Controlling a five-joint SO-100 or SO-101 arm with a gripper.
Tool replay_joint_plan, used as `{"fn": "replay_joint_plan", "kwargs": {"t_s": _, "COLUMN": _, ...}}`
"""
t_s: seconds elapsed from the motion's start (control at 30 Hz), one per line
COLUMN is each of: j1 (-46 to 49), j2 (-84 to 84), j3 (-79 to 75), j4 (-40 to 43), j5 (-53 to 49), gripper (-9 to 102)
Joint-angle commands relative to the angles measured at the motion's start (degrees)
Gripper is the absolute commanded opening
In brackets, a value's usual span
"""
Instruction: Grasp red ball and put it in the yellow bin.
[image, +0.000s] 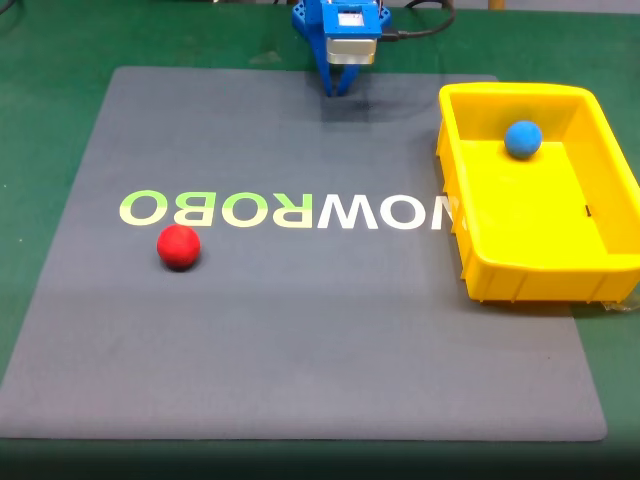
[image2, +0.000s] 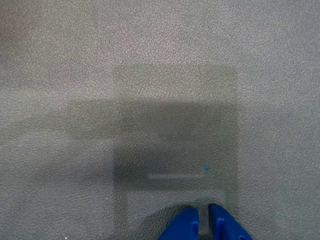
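Grey textured mat (image: 300, 340) over green worktop (image: 40, 120); red ball (image: 179, 247) near-left under mirrored lettering (image: 285, 210), yellow bin (image: 600, 262) right holding blue ball (image: 523, 139), fingers (image2: 204, 222) nearly closed, empty, far centre.

Grey mat (image: 300, 340) on green table (image: 40, 60), w/ red ball (image: 179, 247) + yellow bin (image: 520, 275).

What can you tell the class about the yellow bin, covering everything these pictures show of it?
The yellow bin is a bright yellow rectangular tray, plastic by its look, with upright walls, a thick rim and ribbed outer sides. In the fixed view it sits upright at the right edge of the grey mat, partly overhanging it. A blue ball rests inside, near its far wall.
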Motion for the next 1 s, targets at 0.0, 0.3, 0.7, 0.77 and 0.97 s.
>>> {"fn": "replay_joint_plan", "kwargs": {"t_s": 0.0, "j1": 0.7, "j2": 0.79, "j3": 1.85, "j4": 0.0, "j5": 0.53, "gripper": 1}}
{"fn": "replay_joint_plan", "kwargs": {"t_s": 0.3, "j1": 4.92, "j2": 0.62, "j3": 0.44, "j4": -3.08, "j5": -2.29, "gripper": 42}}
{"fn": "replay_joint_plan", "kwargs": {"t_s": 0.7, "j1": 18.02, "j2": -10.55, "j3": -20.57, "j4": -17.31, "j5": -9.05, "gripper": 44}}
{"fn": "replay_joint_plan", "kwargs": {"t_s": 0.77, "j1": 20.13, "j2": -18.81, "j3": -24.61, "j4": -23.91, "j5": -10.2, "gripper": 44}}
{"fn": "replay_joint_plan", "kwargs": {"t_s": 0.97, "j1": 24.08, "j2": -42.98, "j3": -35.86, "j4": -38.94, "j5": -10.9, "gripper": 44}}
